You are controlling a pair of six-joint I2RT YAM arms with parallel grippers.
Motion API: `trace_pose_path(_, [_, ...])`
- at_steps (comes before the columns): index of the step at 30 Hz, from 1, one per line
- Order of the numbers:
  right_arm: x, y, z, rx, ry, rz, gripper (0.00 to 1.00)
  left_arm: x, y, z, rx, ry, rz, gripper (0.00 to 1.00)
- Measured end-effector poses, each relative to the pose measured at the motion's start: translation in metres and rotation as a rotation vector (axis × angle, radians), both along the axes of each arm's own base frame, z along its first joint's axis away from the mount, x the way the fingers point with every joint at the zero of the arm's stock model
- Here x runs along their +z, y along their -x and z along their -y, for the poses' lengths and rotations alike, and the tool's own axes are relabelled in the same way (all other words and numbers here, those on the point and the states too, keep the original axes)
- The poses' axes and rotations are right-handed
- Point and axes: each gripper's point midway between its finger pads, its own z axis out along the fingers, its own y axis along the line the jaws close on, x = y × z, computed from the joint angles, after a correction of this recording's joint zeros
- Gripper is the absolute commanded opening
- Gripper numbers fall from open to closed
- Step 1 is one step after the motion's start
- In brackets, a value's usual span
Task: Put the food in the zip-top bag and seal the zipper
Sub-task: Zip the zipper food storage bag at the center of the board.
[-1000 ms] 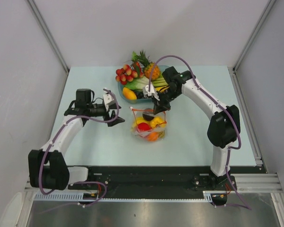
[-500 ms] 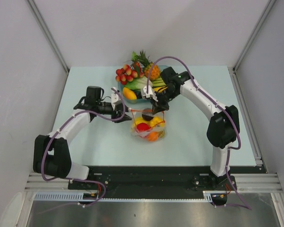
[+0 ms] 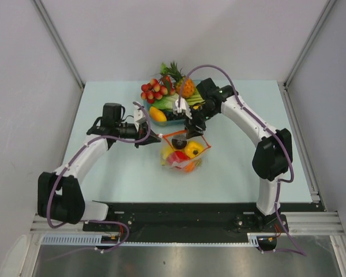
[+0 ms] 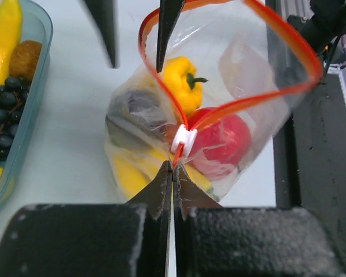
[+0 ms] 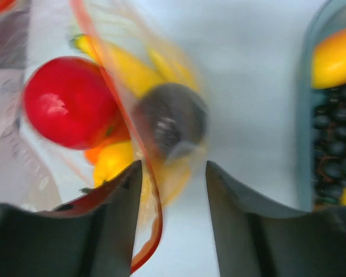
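The pale bench [image 3: 104, 173] carries a blue-tinted tray [image 4: 29, 115], seen at the upper left of the left wrist view. At centre frame the zip-top bag [image 4: 248, 69] gapes wide, holding the food [image 3: 183, 153]: a red apple [image 4: 228, 138] among yellow pieces. The left pincer [image 4: 172, 176] is clamped on the zipper [image 4: 265, 95], just beside its white slider [image 4: 184, 140]. The right pincer [image 5: 173, 167] is spread, straddling the bag's rim.
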Motion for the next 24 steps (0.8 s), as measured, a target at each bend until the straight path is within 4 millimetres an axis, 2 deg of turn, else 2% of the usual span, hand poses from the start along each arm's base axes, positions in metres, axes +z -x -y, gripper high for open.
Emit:
trace_pose_path(1, [0.004, -0.004, 0.000, -0.027, -0.008, -0.005, 0.69, 0.007, 0.003, 0.001, 0.007, 0.003, -0.001, 0.00])
trace_pose_path(4, [0.026, -0.016, 0.000, -0.117, -0.054, -0.004, 0.80, 0.029, 0.013, 0.007, 0.014, 0.011, 0.010, 0.00])
trace_pose_path(8, [0.075, -0.020, -0.002, -0.231, -0.166, 0.013, 0.86, 0.048, 0.022, 0.013, 0.015, 0.014, 0.020, 0.00])
trace_pose_path(11, [0.116, -0.004, -0.007, -0.254, -0.272, 0.037, 0.89, 0.048, 0.023, 0.013, 0.035, 0.007, -0.008, 0.00])
trace_pose_path(14, [0.147, 0.026, -0.018, -0.216, -0.356, 0.067, 0.91, 0.045, 0.023, 0.012, 0.056, -0.006, -0.034, 0.00])
trace_pose_path(17, [0.159, 0.055, -0.035, -0.142, -0.398, 0.087, 0.90, 0.043, 0.024, 0.013, 0.057, -0.016, -0.044, 0.00])
trace_pose_path(19, [0.159, 0.069, -0.049, -0.091, -0.408, 0.092, 0.90, 0.041, 0.027, 0.013, 0.053, -0.025, -0.050, 0.00])
trace_pose_path(21, [0.154, 0.074, -0.059, -0.062, -0.407, 0.088, 0.88, 0.040, 0.031, 0.014, 0.040, -0.034, -0.037, 0.00])
trace_pose_path(24, [0.143, 0.069, -0.070, -0.050, -0.401, 0.079, 0.79, 0.043, 0.035, 0.014, 0.030, -0.039, -0.006, 0.00])
